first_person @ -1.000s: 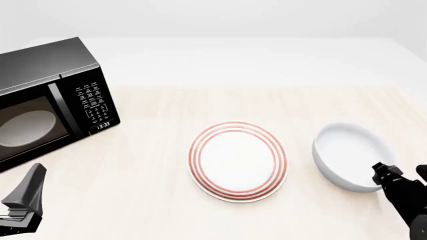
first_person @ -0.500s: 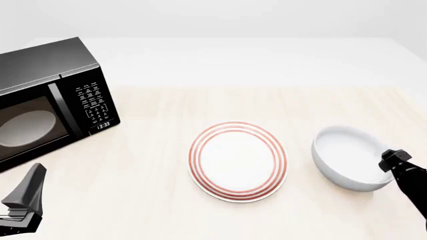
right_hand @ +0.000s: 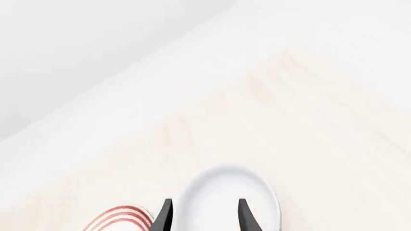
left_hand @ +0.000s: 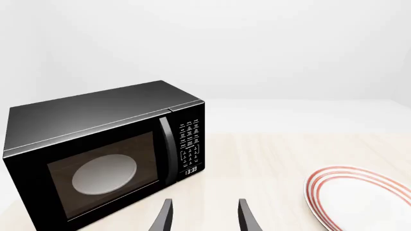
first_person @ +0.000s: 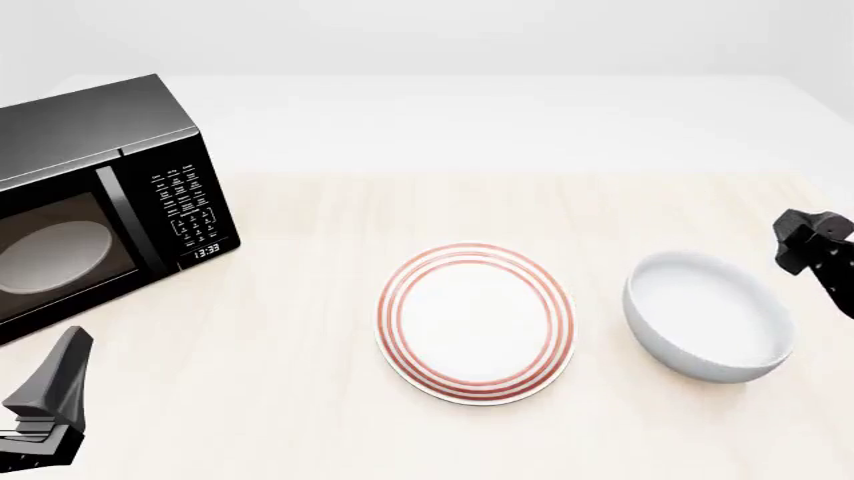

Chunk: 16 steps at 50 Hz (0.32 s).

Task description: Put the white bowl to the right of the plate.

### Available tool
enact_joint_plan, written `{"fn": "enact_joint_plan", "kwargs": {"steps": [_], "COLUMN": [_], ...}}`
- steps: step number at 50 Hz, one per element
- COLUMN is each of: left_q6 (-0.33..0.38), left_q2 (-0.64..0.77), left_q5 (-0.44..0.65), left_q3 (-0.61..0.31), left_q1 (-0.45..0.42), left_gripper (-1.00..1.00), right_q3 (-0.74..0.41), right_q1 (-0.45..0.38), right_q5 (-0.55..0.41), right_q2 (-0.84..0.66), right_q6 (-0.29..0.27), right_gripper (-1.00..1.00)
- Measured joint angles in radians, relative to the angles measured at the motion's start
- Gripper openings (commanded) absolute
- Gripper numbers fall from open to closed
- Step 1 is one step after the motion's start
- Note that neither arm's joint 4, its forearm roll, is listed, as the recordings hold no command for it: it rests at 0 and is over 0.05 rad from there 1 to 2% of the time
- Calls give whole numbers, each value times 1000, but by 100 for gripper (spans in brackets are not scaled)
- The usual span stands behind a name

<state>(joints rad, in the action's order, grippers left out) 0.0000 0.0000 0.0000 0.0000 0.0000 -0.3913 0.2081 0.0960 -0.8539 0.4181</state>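
Observation:
The white bowl (first_person: 707, 315) stands upright on the table just right of the plate (first_person: 474, 322), with a narrow gap between them. The plate is flat and white with red rings. My right gripper (first_person: 807, 240) hangs at the far right, above and beyond the bowl, touching nothing. In the right wrist view it (right_hand: 204, 202) is open, and the bowl (right_hand: 224, 185) and a sliver of the plate (right_hand: 122, 217) show past its fingers. My left gripper (first_person: 67, 350) rests at the near left corner, open and empty (left_hand: 205, 202), with the plate (left_hand: 359, 197) off to one side.
A black microwave (first_person: 100, 200) with its door shut stands at the left, a pale oval visible through the glass; it fills much of the left wrist view (left_hand: 103, 154). The light wooden table (first_person: 400, 220) stretches behind the plate and bowl.
My right gripper has drawn away from the bowl's near right rim, rising and moving toward the far right. The bowl, the plate and the left arm have stayed put.

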Motion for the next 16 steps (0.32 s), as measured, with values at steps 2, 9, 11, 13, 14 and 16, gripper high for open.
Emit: {"fn": "enact_joint_plan", "kwargs": {"steps": [2, 9, 11, 13, 14, 16], "left_q6": [0, 0, 0, 0, 0, 0], "left_q2": [0, 0, 0, 0, 0, 0], "left_q5": [0, 0, 0, 0, 0, 0], "left_q3": [0, 0, 0, 0, 0, 0], "left_q1": [0, 0, 0, 0, 0, 0], "left_gripper": [100, 100, 100, 100, 100, 100], "right_q3": [-12, -27, -18, -5, 3, 23], "right_q1": [-24, -107, -133, -159, -171, -195], "right_q5": [-16, -31, -22, -6, 5, 31], "right_q2": [22, 75, 92, 104, 106, 111], "right_q6": [-10, -56, -68, -78, -84, -94], "right_gripper": [100, 100, 100, 100, 100, 100]}}
